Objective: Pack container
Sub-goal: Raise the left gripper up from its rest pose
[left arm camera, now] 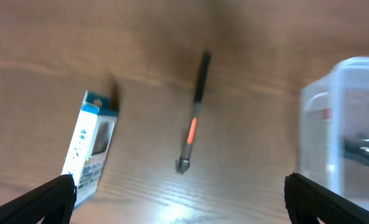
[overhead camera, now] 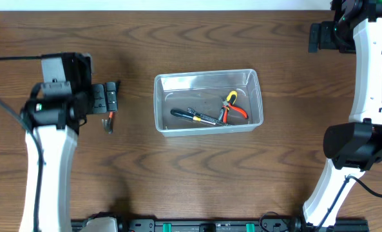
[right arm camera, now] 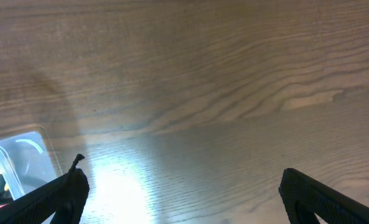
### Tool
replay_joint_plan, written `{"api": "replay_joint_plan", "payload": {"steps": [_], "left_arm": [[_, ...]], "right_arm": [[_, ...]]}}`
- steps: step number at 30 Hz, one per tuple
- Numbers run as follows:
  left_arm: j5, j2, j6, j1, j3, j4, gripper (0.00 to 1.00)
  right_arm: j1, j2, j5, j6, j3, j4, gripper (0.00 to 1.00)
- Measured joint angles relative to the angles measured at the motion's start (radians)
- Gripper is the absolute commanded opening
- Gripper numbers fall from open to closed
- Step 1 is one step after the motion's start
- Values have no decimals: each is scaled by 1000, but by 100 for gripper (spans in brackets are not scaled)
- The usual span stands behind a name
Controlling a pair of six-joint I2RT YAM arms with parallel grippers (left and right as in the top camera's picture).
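We find the container (overhead camera: 203, 86) mid-table (overhead camera: 274, 167), well apart from both arms. It is a clear, thin-walled plastic tub with rounded corners, and it holds red-and-yellow pliers (overhead camera: 233, 107) and a dark tool (overhead camera: 194, 115). We judge it light, fairly stiff and slick, best pinched at the rim. The left gripper (left arm camera: 178, 186) and right gripper (right arm camera: 184, 180) both stand spread wide, grasping nothing. A slim black-and-orange tool (left arm camera: 193, 115) lies on the wood grain near a small blue-and-white box (left arm camera: 88, 146).
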Motion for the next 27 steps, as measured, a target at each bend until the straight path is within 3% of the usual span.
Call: {"api": "replay_joint_plan", "payload": {"steps": [7,12,27], "left_arm": [[0,156,30,19,0,-10,100],[1,219,61,20,0,-8,84],[0,247,119,19,0,-3,78]], "right_arm": [[0,0,0,0,0,0,99],[0,0,0,0,0,0,99],[0,0,0,0,0,0,99]]}}
